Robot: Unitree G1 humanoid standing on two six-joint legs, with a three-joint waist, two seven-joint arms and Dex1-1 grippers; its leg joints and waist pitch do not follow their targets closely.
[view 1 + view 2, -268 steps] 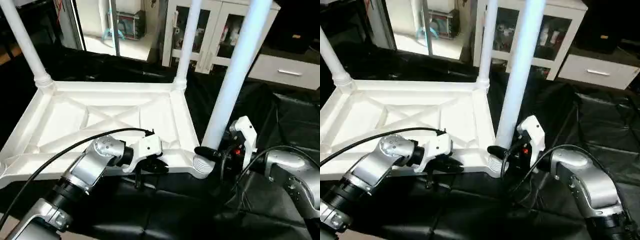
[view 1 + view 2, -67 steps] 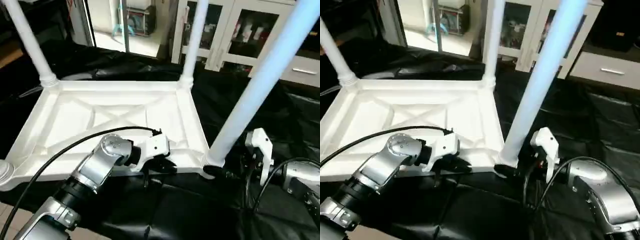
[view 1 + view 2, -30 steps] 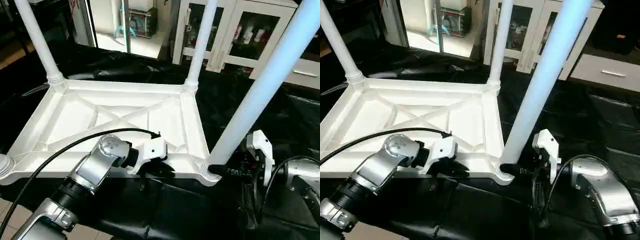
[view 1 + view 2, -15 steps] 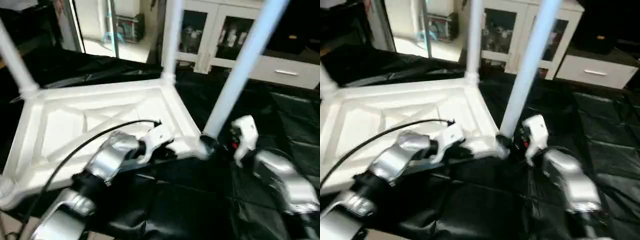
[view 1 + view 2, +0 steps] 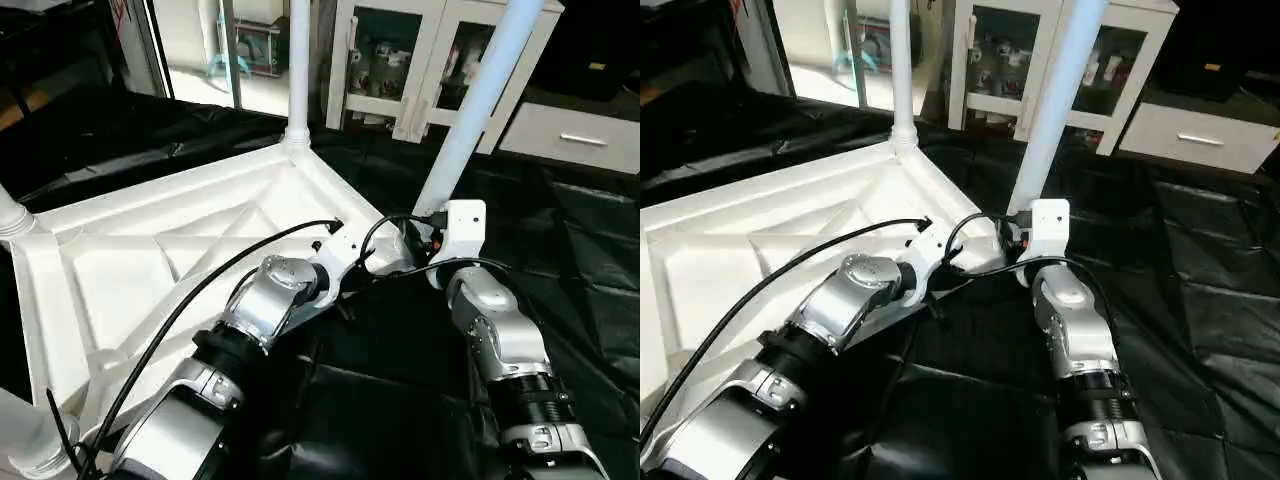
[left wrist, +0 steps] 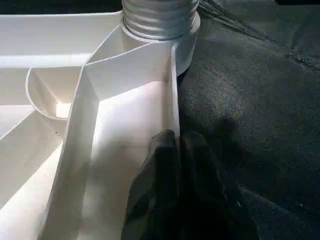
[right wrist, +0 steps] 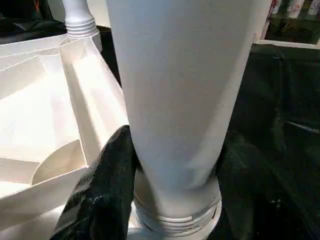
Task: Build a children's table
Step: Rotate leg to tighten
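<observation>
Head cam, left eye: table top (image 5: pixel 150 270) lies upside down on the black sheet (image 5: pixel 590 300), ribbed X-braced underside up, turned at an angle to the robot. Far-corner leg (image 5: pixel 298 60) stands upright in its socket. Near-right leg (image 5: pixel 478 100) rises at a slight tilt from the corner between the two forearms. Two more leg bases at the left edge, one upper left (image 5: pixel 8 215), one lower left (image 5: pixel 25 440). Left gripper (image 5: pixel 345 305) sits at the near rim of the top, beside that right corner. Right gripper (image 5: pixel 418 238) is at the base of the near-right leg. White glass-door cabinet (image 5: pixel 400 60) behind.

Right eye: same layout, nothing extra.

Left wrist: the black fingers (image 6: pixel 172 195) are pinched tight onto the thin upright rim wall (image 6: pixel 174 95) of the top, one each side. Ribbed leg collar in the corner socket (image 6: pixel 160 22) just beyond. Black sheet beside the rim.

Right wrist: fingers straddle the leg (image 7: pixel 185 95) just above its ribbed collar (image 7: pixel 175 215), about half spread, one black finger (image 7: pixel 107 185) against the tube, the other dark against the sheet on the far side. The grip on the leg looks real. The far-corner leg base (image 7: pixel 80 17) shows behind.
</observation>
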